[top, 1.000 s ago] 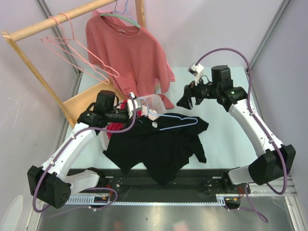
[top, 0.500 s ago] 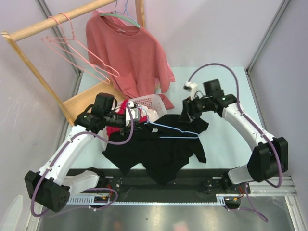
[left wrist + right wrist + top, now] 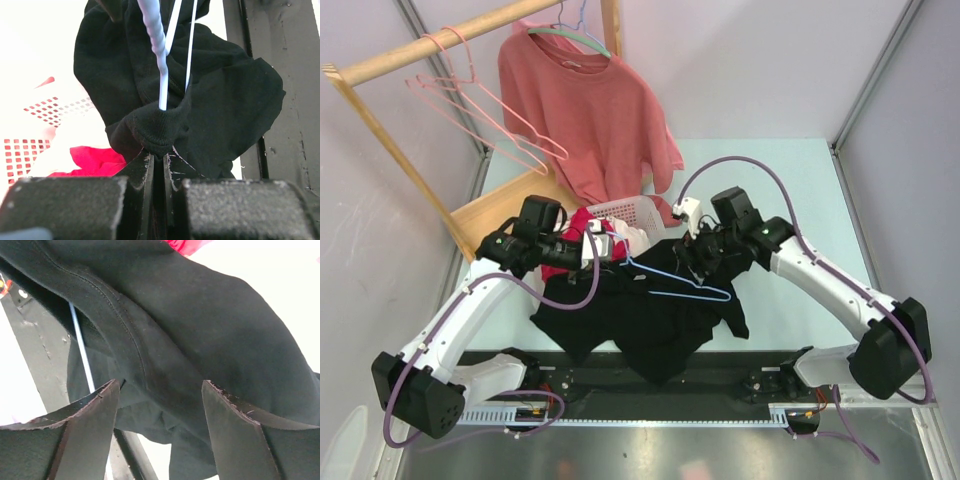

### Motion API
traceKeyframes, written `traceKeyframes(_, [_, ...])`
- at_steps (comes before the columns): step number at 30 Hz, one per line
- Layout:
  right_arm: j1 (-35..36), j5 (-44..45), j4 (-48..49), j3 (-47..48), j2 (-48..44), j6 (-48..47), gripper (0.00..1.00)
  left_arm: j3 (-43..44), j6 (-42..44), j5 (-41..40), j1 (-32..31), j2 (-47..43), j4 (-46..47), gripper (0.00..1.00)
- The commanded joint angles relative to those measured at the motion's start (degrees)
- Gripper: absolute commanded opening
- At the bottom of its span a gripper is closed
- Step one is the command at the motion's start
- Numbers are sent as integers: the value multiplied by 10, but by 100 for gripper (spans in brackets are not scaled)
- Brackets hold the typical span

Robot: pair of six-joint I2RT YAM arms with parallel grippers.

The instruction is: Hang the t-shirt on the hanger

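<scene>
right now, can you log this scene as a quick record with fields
left tool: shut at the hanger neck, black cloth bunched at its tips
right tool: open, aimed at a seamed fold of the t-shirt
t-shirt: crumpled on the table, hanger over its top part
behind: salmon shirt hanging from the rail, white basket

Salmon shirt (image 3: 590, 110) hangs on wooden rack (image 3: 420, 50) (pink hangers (image 3: 480, 115) beside), white basket (image 3: 625, 212) below.

Overhead view bright, even, sharp. Wrist views: background beyond left hand (image 3: 159, 156) and right hand (image 3: 160, 385) blown white, closest parts blurred.
</scene>
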Motion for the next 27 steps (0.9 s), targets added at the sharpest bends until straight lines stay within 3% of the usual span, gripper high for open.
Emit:
traceKeyframes(1, [27,48,36,-6,15,-14,74,29,14,41,-4,-2,6,0])
traceKeyframes(7, [82,151,119,-66,5,15,78,34,15,37,-4,-3,2,0])
traceKeyframes(14, [85,263,144,-66,25,18,77,45,12,31,-4,2,-10,0])
traceKeyframes(20, [71,284,150,-63,16,10,68,47,4,30,-4,4,-6,0])
traceKeyframes(27, [-24,255,147,-11,64,-26,62,45,-14,16,-3,8,18,0])
